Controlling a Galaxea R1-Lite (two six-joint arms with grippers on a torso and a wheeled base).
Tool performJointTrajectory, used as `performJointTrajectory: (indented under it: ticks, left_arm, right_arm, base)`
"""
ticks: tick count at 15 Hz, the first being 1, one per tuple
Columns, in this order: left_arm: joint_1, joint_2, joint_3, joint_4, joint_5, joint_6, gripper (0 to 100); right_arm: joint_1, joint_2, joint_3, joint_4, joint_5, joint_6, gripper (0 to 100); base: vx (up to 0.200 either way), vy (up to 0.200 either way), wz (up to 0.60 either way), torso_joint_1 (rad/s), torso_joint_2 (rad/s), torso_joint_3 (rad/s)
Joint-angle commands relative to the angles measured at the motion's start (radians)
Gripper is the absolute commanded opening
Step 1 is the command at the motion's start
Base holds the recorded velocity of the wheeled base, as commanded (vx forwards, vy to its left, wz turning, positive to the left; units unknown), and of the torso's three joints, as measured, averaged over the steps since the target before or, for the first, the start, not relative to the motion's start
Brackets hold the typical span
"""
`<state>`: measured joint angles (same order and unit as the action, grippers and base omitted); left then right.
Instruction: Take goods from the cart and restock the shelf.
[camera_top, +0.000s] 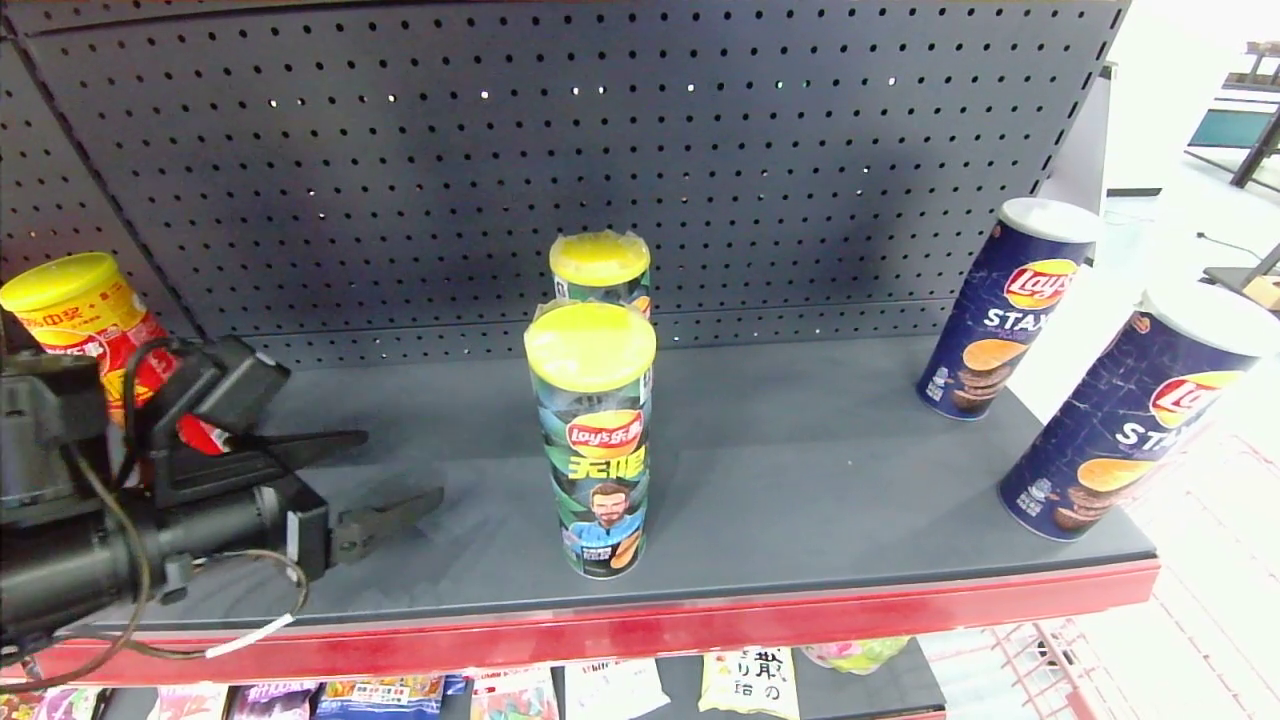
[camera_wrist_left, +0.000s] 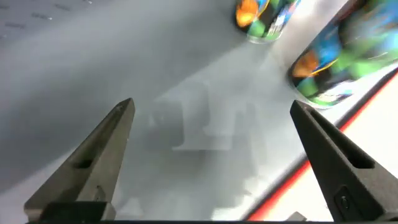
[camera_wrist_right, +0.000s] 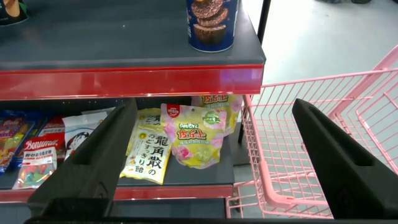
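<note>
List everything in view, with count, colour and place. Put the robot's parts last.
Green cans: 2, green with yellow lids, mid-shelf, upright, one behind the other.
Blue cans: 2, dark blue with white lids, right end of the shelf, upright.
Red can: 1, red and yellow with a yellow lid, left end, behind the left arm.
Shelf: 1, dark grey with a red front edge.
Pegboard: 1, dark, behind the shelf.
Snack bags: several, mixed colours, on the shelf below.
Cart: 1, pink wire, right of the lower shelf.
Left gripper: open, above the shelf's left part.
Right gripper: open, facing the lower shelf and cart.
</note>
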<state>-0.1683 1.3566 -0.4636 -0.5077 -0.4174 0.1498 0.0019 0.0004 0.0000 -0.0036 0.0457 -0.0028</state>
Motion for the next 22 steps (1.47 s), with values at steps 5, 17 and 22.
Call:
performJointTrajectory:
  ticks: [5, 17, 22]
  left_arm:
    - [0.125, -0.881, 0.129, 0.538, 0.204, -0.148, 100]
    - [0.167, -1.357, 0.464, 0.509, 0.453, -0.161, 100]
    - [0.167, -1.357, 0.464, 0.509, 0.448, -0.157, 100]
  right_arm:
    - [0.000, 0.001, 0.000, 0.001, -0.001, 0.001, 100]
    - [0.000, 0.001, 0.000, 0.001, -0.004, -0.002, 100]
    - [0.000, 0.001, 0.000, 0.001, -0.001, -0.008, 100]
  base:
    - [0.000, 0.000, 0.00, 0.000, 0.00, 0.000]
    - [0.000, 0.000, 0.00, 0.000, 0.00, 0.000]
    - [0.000, 0.000, 0.00, 0.000, 0.00, 0.000]
